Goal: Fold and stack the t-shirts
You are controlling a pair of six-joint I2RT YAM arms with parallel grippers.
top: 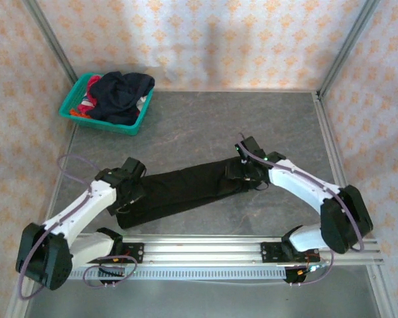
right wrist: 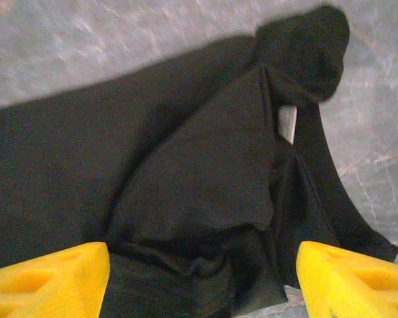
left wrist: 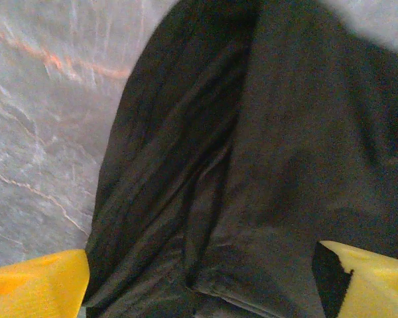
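A black t-shirt (top: 186, 189) lies on the grey table, folded lengthwise into a long strip that slants from near left to far right. My left gripper (top: 131, 192) hangs over its left end, and in the left wrist view its yellow fingers (left wrist: 36, 285) stand wide apart with wrinkled black cloth (left wrist: 265, 146) below them. My right gripper (top: 242, 173) is over the right end, open, with its yellow fingers (right wrist: 50, 281) either side of bunched cloth (right wrist: 186, 152) and a small white tag (right wrist: 287, 122). Neither gripper pinches the cloth. More t-shirts, dark navy (top: 123, 93) and red-pink (top: 89, 103), are heaped in a basket.
The teal plastic basket (top: 69, 109) sits at the far left corner. Bare grey table (top: 205, 126) stretches behind the strip. An aluminium rail (top: 205, 248) runs along the near edge, and metal frame posts (top: 338, 53) and patterned walls close in the sides.
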